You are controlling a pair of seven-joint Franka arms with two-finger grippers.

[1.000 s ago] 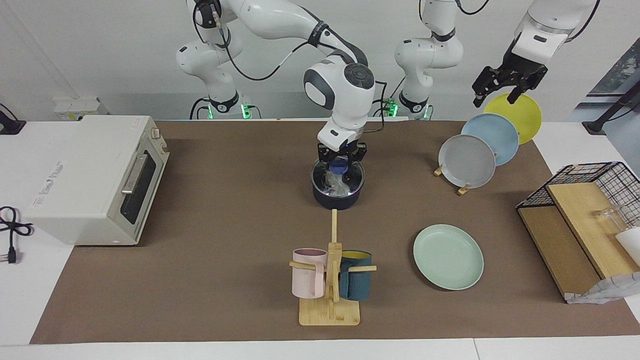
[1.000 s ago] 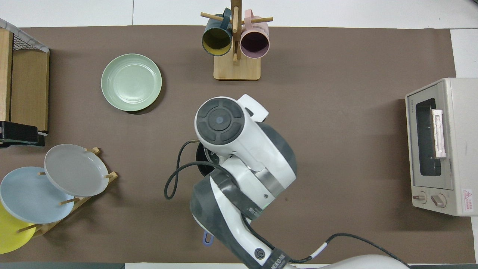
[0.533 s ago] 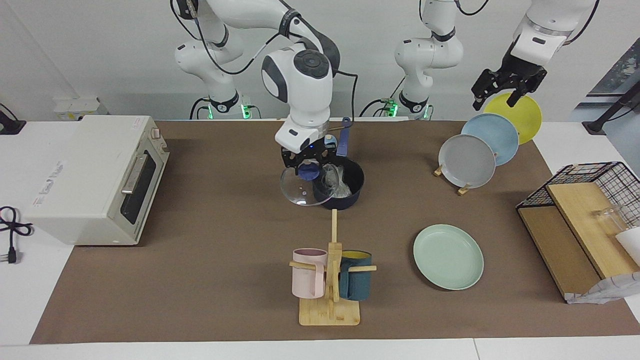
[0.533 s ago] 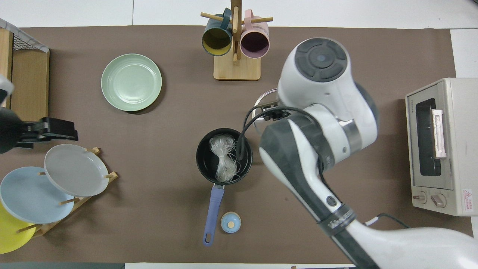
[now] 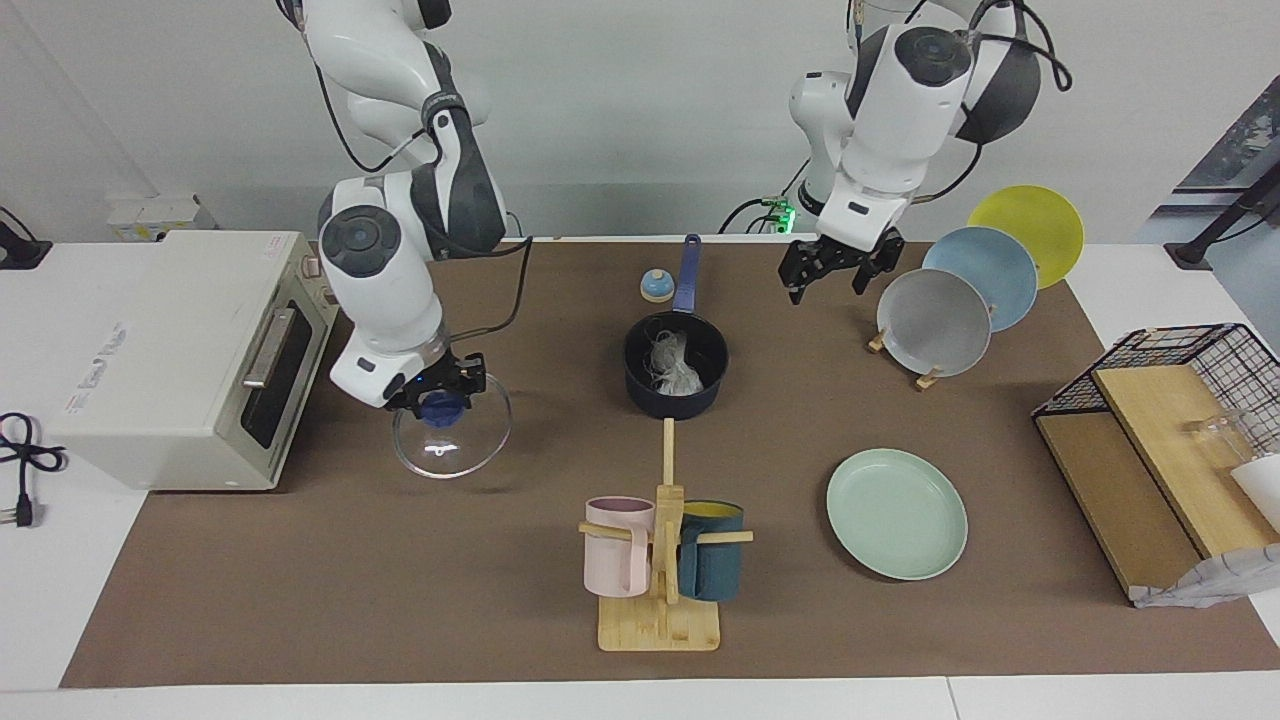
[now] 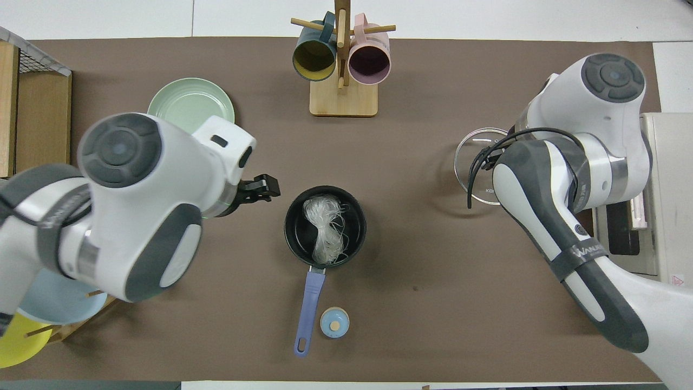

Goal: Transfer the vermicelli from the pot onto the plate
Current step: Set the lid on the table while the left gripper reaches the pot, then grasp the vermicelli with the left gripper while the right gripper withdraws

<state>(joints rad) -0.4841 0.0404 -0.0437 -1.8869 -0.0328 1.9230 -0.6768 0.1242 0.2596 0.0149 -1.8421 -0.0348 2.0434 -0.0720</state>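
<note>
The one pot, lid off, stands mid-counter with its long handle pointing toward the robots and one clump of vermicelli inside; the left hand, open and empty, hovers just toward the left arm's end from the pot and is the nearer. The right hand, toward the right arm's end from the pot, is clamped on the lid. The one mint plate lies farther from the robots than the pot, toward the left arm's end

Dark navy pot, blue handle, white translucent vermicelli inside. Beside the pot: mint-green plate, clear lid with blue knob. Brown tabletop. Grey, light-blue, yellow racked plates.
</note>
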